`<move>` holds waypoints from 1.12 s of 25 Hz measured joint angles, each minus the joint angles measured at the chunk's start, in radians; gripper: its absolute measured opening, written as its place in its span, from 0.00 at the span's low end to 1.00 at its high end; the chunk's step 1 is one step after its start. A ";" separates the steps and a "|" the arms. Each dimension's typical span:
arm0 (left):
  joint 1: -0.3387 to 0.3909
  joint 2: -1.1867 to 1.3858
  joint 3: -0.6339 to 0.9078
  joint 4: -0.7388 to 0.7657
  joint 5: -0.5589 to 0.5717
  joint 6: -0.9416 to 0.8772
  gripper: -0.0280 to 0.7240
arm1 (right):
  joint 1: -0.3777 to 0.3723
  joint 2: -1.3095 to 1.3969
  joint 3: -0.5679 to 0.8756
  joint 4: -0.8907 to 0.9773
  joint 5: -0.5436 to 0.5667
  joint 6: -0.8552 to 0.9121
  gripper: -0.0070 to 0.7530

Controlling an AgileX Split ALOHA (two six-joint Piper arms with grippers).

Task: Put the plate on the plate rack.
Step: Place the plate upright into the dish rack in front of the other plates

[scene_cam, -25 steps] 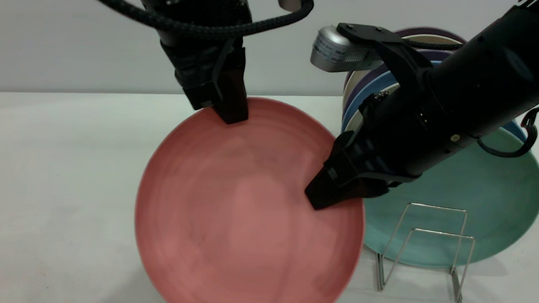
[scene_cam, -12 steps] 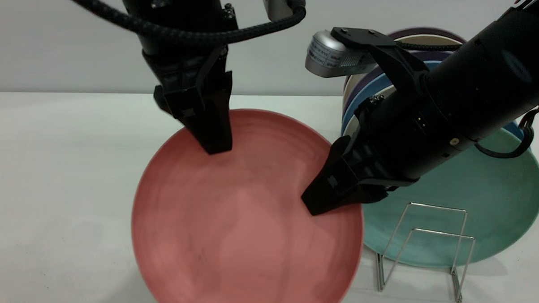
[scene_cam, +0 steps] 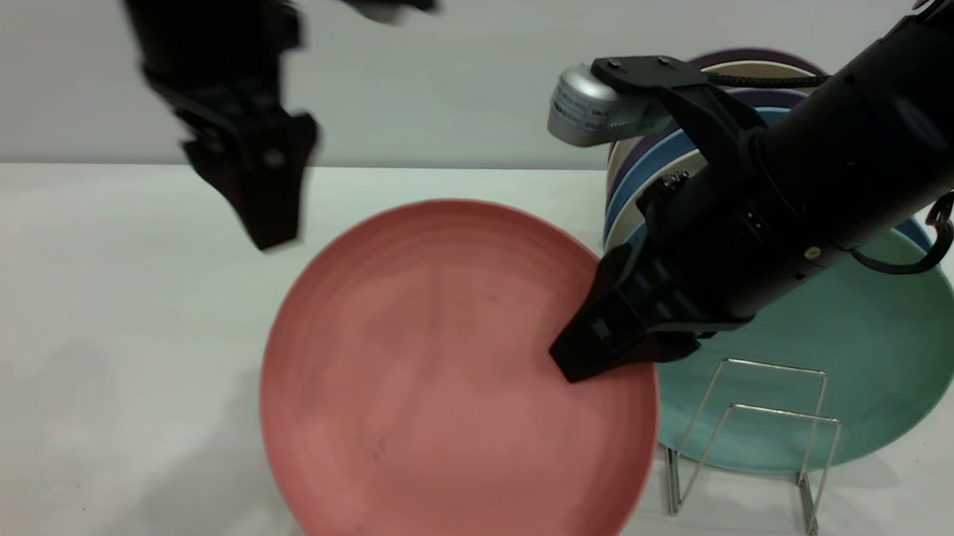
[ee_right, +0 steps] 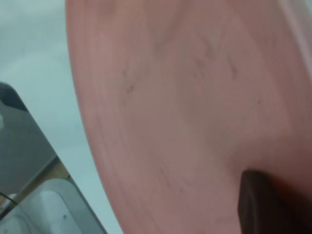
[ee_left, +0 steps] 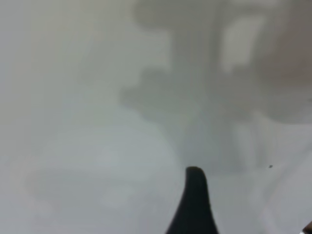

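Observation:
The salmon-pink plate (scene_cam: pixel 441 378) is held tilted, its face toward the camera, just left of the silver wire plate rack (scene_cam: pixel 757 436). My right gripper (scene_cam: pixel 581 363) is shut on the plate's right rim, with one finger over the face. In the right wrist view the plate (ee_right: pixel 170 97) fills the picture and one dark finger (ee_right: pixel 261 202) lies on it. My left gripper (scene_cam: pixel 266 221) is in the air above the table, left of the plate and clear of it. It is open and empty; its wrist view shows only table and one fingertip (ee_left: pixel 195 190).
A teal-green plate (scene_cam: pixel 855 353) stands in the rack behind its front loops. Blue, purple and cream plates (scene_cam: pixel 635 178) stand stacked behind it. The white table (scene_cam: pixel 86 326) stretches to the left.
My left gripper let go of the plate's top rim and swung away to the left. The plate shifted slightly right in the right gripper.

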 joint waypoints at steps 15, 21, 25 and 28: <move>0.300 -0.015 0.000 -0.012 -0.088 -0.333 0.69 | 0.000 -0.054 0.000 -0.235 -0.014 0.143 0.12; 0.374 -0.015 0.000 -0.012 -0.094 -0.418 0.69 | 0.000 -0.134 0.000 -0.438 0.008 0.314 0.12; 0.408 -0.015 0.000 -0.012 -0.107 -0.451 0.68 | 0.000 -0.197 0.000 -0.620 0.041 0.450 0.12; 0.416 -0.015 0.000 -0.010 -0.127 -0.459 0.68 | 0.000 -0.243 0.000 -0.770 0.077 0.555 0.12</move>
